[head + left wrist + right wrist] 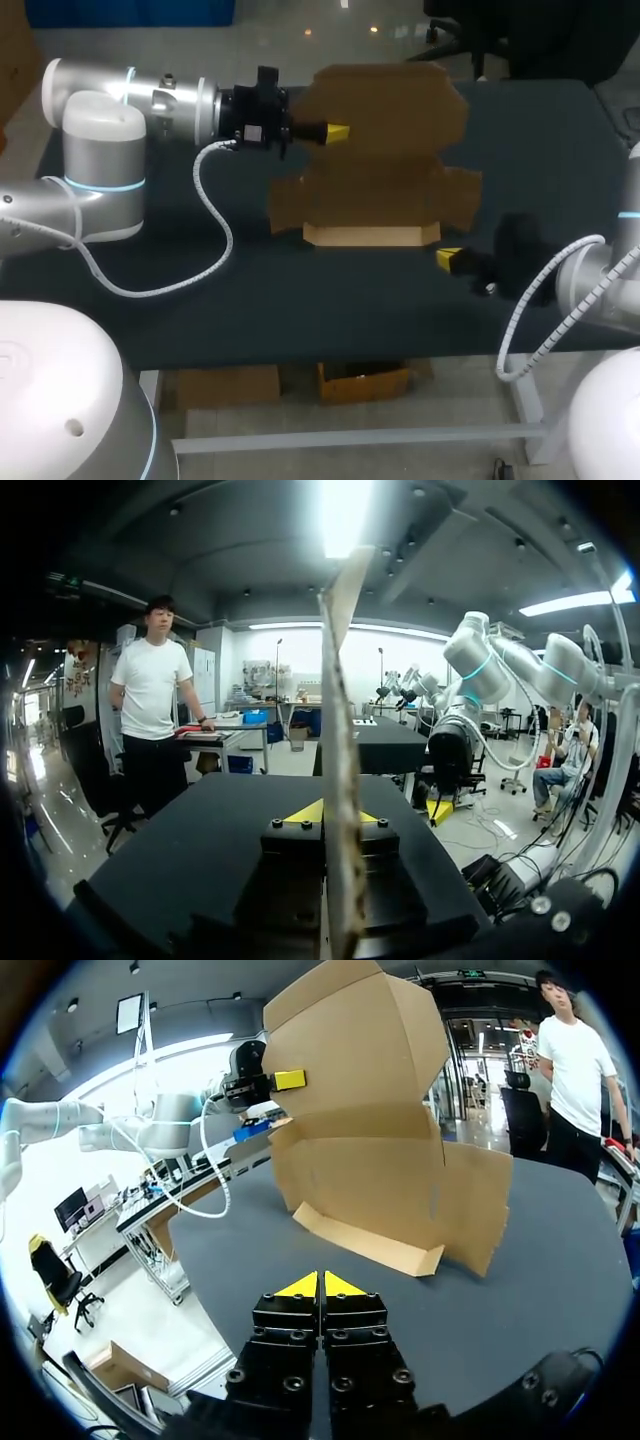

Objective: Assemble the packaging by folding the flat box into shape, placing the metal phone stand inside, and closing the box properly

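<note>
L gripper point(338, 131) pinches box point(385, 160) panel — upright.

There is one box point(385, 150) on one table point(300, 290). There are two grippers: the left gripper point(338, 131) at the box's upper panel, the right gripper point(450, 258) near its front flap.

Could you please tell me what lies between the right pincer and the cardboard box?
Just bare table separates the right pincer from the cardboard box; the right wrist view shows it.

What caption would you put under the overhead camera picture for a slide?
Left claw grips the raised panel of the half-folded cardboard box; right claw sits shut close by.
</note>
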Controlling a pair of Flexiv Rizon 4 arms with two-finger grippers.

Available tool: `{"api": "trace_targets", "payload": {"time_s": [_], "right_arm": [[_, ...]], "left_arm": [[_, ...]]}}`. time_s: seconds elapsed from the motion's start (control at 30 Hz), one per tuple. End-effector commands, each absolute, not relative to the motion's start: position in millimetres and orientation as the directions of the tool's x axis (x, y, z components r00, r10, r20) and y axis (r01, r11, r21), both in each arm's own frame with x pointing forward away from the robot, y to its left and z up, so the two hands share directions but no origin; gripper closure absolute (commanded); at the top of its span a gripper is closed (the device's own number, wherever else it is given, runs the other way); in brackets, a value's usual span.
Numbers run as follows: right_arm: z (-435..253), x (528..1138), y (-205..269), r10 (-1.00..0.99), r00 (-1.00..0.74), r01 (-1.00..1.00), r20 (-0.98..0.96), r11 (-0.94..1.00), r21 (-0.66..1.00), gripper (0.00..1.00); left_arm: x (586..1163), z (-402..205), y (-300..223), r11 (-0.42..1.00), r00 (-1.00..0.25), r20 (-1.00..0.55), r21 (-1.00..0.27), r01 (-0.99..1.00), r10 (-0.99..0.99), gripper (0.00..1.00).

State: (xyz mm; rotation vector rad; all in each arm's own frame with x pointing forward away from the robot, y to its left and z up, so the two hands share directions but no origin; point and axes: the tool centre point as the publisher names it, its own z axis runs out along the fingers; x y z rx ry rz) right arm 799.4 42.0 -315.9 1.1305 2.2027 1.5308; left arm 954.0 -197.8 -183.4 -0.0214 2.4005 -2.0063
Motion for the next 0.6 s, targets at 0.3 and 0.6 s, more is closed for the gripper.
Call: {"api": "trace_targets", "payload": {"time_s": [0.3, 0.6], "right_arm": [[-325.1, 809.9, 58.6, 0.711, -0.670, 0.436, 0.213, 0.145, 0.888, 1.00], [-331.5, 820.4, 69.5, 0.709, -0.671, 0.441, 0.217, 0.145, 0.886, 1.00]], "left_arm": [[957.0, -186.3, -195.9, 0.173, -1.000, 0.007, -0.985, -0.010, -0.016, 1.00], [958.4, -186.0, -195.5, 0.174, -1.000, 0.009, -0.985, -0.011, -0.014, 1.00]]}}
